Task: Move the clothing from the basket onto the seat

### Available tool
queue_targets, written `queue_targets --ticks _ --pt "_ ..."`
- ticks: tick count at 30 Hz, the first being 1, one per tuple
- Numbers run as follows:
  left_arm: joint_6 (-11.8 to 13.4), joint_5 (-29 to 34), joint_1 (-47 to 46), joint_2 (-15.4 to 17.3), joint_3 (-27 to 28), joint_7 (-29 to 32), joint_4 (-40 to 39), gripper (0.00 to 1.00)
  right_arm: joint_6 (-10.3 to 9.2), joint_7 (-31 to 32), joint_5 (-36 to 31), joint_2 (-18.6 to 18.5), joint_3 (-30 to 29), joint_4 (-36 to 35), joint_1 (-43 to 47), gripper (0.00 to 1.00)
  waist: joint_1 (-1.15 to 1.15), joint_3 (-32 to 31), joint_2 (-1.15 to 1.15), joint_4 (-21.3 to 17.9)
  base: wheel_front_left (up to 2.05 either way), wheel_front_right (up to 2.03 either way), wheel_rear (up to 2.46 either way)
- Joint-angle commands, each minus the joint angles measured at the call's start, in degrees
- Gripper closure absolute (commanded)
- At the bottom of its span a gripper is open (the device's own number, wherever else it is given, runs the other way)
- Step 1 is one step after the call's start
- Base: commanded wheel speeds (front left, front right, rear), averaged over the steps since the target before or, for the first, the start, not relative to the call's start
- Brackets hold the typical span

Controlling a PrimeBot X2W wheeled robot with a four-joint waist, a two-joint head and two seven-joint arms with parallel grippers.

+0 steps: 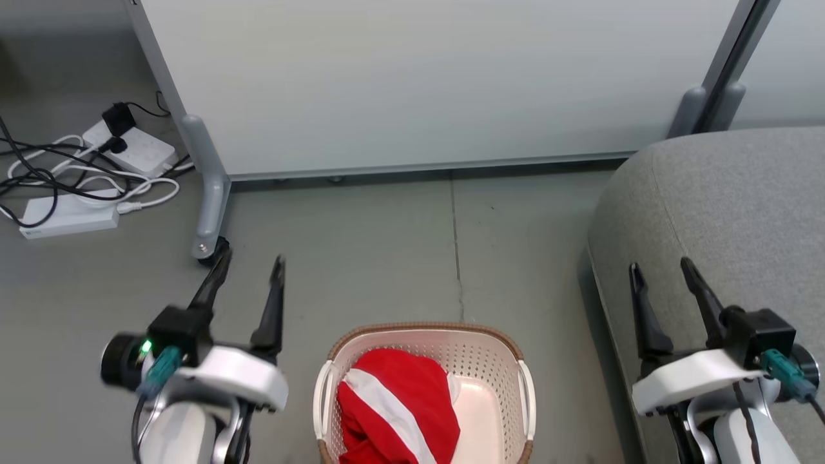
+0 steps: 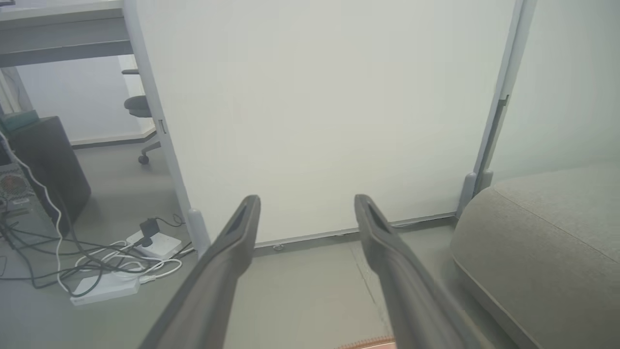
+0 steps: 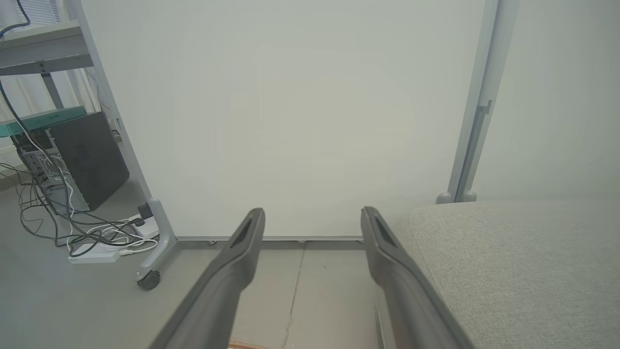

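The clothing (image 1: 393, 406) lies in the basket (image 1: 422, 330); the first pick is not begun. The left gripper (image 1: 250, 259) hangs left of the basket, the right gripper (image 1: 660, 265) right of it over the seat (image 1: 741, 206), both with fingers (image 1: 271, 303) spread and empty. Next, I judge, one must descend and pinch the fabric.

Head view: high up, tilted steeply down onto grey floor (image 1: 387, 258); oval cream-white perforated plastic basket (image 1: 490, 354) near, bottom centre. Left wrist view: low, facing forward along left gripper (image 2: 307, 199) toward pale white partition panel (image 2: 315, 121). Right wrist view: same heading along right gripper (image 3: 313, 212). All three share panel, white power strips (image 1: 71, 219) at left, large grey fabric sofa (image 1: 741, 206) at right.
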Motion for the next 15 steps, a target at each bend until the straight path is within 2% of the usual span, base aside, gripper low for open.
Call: queue_targets --ticks 1,6,15 --pt "-0.57 0.44 -2.28 0.01 -0.75 0.12 0.25 0.0 0.13 0.24 0.39 -0.26 0.23 -0.79 -1.11 0.0 0.0 1.32 0.0 -0.61 0.0 0.0 0.0" --pt "-2.15 1.52 -9.07 -1.33 -4.76 1.5 6.01 0.0 0.13 1.12 0.82 -0.25 1.98 -4.21 -3.1 0.0 0.0 6.54 0.0 -3.8 0.0 0.0 0.0" --pt "-4.78 2.64 -19.63 -2.83 -11.58 0.8 24.54 0.0 0.12 1.02 2.7 -0.25 3.9 -9.62 -7.27 0.0 0.0 18.48 0.0 -10.86 0.0 0.0 0.0"
